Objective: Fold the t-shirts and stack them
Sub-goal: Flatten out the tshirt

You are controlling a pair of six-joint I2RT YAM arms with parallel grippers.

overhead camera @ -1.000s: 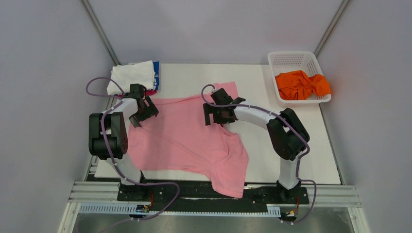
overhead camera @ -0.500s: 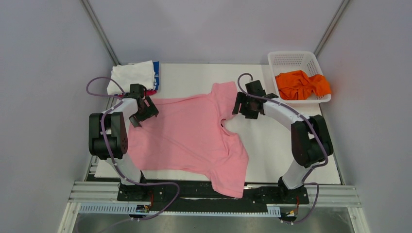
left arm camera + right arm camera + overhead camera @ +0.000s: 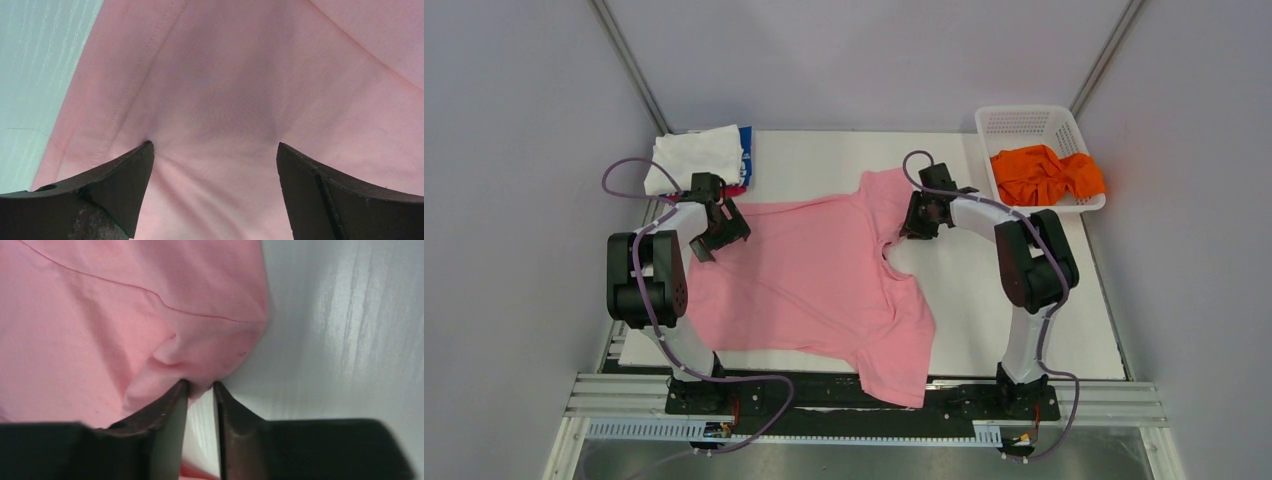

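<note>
Light pink t-shirt (image 3: 814, 280) spread flat across the middle of the worktop (image 3: 994, 310), hem to the left, collar to the right, near sleeve reaching past the near edge.

Left gripper (image 3: 707, 240) down at the far-left corner of that shirt, close by the hem. Jaws wide apart in the left wrist view, both fingertips (image 3: 135, 165) pressed onto the light pink t-shirt (image 3: 240, 90), cloth dimpled at each tip, nothing pinched between them. Bare worktop (image 3: 35, 75) just beyond the hem seam.

Right gripper (image 3: 917, 222) low at the right edge of the far sleeve. Jaws drawn nearly together in the right wrist view, a small fold of the sleeve's edge nipped between the tips of the right gripper (image 3: 200, 387), pink cloth (image 3: 100, 315) bunched just above them, worktop (image 3: 340, 340) to the side.

Folded white t-shirt (image 3: 694, 150) on a stack at the far-left corner, blue (image 3: 745, 148) and magenta (image 3: 735, 190) edges showing beneath. Orange t-shirt (image 3: 1044, 175) crumpled inside the white lattice basket (image 3: 1029, 112) at the far right.
</note>
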